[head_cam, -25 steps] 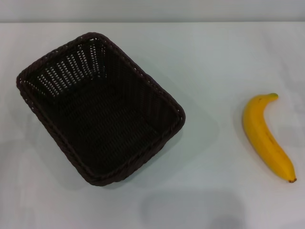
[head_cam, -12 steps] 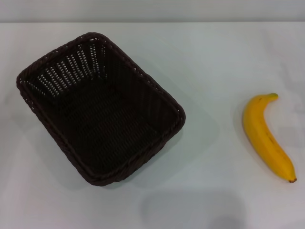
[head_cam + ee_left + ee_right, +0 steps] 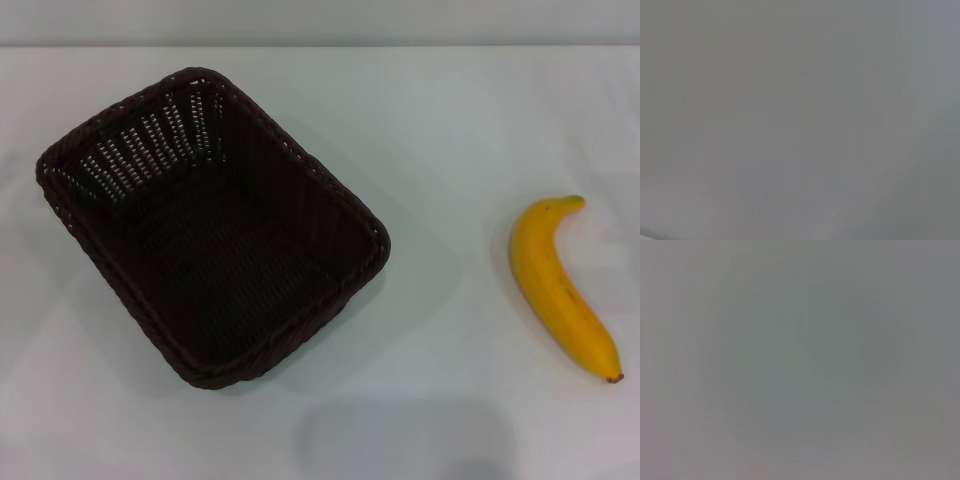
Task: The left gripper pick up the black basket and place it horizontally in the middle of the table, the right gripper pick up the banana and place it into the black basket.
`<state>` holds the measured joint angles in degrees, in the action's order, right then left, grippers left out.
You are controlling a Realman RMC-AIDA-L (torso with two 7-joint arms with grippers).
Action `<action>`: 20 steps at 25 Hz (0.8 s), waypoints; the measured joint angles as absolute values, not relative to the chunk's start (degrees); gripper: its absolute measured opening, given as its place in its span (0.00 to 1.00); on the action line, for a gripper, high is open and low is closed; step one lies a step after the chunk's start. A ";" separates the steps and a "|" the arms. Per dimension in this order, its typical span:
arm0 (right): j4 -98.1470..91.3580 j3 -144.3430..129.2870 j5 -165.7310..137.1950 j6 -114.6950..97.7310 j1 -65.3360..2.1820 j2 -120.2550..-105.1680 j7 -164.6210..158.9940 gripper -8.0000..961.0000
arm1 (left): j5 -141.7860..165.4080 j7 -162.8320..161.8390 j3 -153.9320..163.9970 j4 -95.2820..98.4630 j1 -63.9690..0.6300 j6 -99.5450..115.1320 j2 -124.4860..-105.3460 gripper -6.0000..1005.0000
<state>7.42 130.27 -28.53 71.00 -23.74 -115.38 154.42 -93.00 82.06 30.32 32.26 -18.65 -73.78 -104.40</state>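
Observation:
The black basket [image 3: 215,230] stands upright and empty on the left half of the white table [image 3: 450,130], turned at a slant with its long side running from far left to near right. The banana [image 3: 558,288] lies on the table at the right, stem pointing away from me, dark tip toward the near right edge. It is well apart from the basket. Neither gripper shows in the head view. Both wrist views show only a plain grey blur, with no fingers and no object in them.
The table's far edge meets a grey wall [image 3: 320,20] at the back. A bare strip of tabletop lies between the basket and the banana.

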 joint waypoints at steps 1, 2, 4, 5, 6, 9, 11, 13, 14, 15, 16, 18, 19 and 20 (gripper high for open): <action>7.41 130.26 -28.53 71.01 -23.73 -115.37 154.41 0.90 | -89.09 79.55 30.32 33.30 -20.07 -74.05 -103.62 0.88; 7.41 130.26 -28.54 71.01 -23.72 -115.38 154.36 0.90 | -83.96 76.23 30.33 34.55 -22.36 -74.81 -102.41 0.88; 7.41 130.24 -28.55 71.02 -23.74 -115.40 154.22 0.90 | -78.12 73.29 30.33 35.58 -25.62 -76.53 -100.99 0.88; 7.42 130.23 -28.56 71.03 -23.76 -115.46 154.12 0.90 | -75.24 72.19 30.33 35.93 -27.50 -77.58 -100.25 0.88; 7.41 130.23 -28.56 71.02 -23.76 -115.49 154.08 0.90 | -72.79 71.23 30.33 36.00 -29.34 -78.58 -99.56 0.88; 7.40 130.20 -28.57 71.03 -23.78 -115.68 153.97 0.90 | -65.70 67.85 30.32 36.08 -34.82 -81.35 -97.69 0.88; 7.33 130.19 -28.58 71.08 -23.93 -115.75 153.92 0.89 | -60.36 65.74 30.33 36.15 -38.43 -83.81 -96.63 0.88; 7.27 129.90 -28.67 71.14 -24.33 -115.88 153.62 0.89 | -52.82 63.09 30.58 36.32 -42.48 -87.06 -95.63 0.88; 7.28 129.46 -28.71 71.17 -24.71 -115.92 153.37 0.89 | -49.72 62.14 30.96 36.52 -43.91 -88.12 -95.33 0.88; 7.27 128.95 -28.73 71.19 -24.95 -115.94 153.14 0.89 | -46.29 61.32 31.56 36.79 -45.38 -89.13 -95.18 0.88; 7.32 128.30 -28.76 71.35 -25.20 -115.96 152.89 0.89 | -42.31 60.57 32.54 37.06 -46.97 -90.06 -95.20 0.88; 7.37 127.61 -28.63 71.95 -25.26 -115.96 152.43 0.89 | -36.93 59.80 34.42 37.28 -49.93 -90.57 -95.79 0.88; 7.39 127.46 -28.53 72.23 -25.16 -115.96 152.23 0.89 | -34.56 59.32 35.39 37.28 -51.30 -90.57 -96.31 0.88; 7.39 127.44 -28.45 72.40 -25.07 -115.96 152.08 0.89 | -33.14 59.02 36.01 37.33 -52.26 -90.36 -96.67 0.88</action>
<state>7.39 127.44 -28.45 72.40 -25.07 -115.96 152.08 -33.14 59.02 36.01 37.33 -52.26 -90.36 -96.67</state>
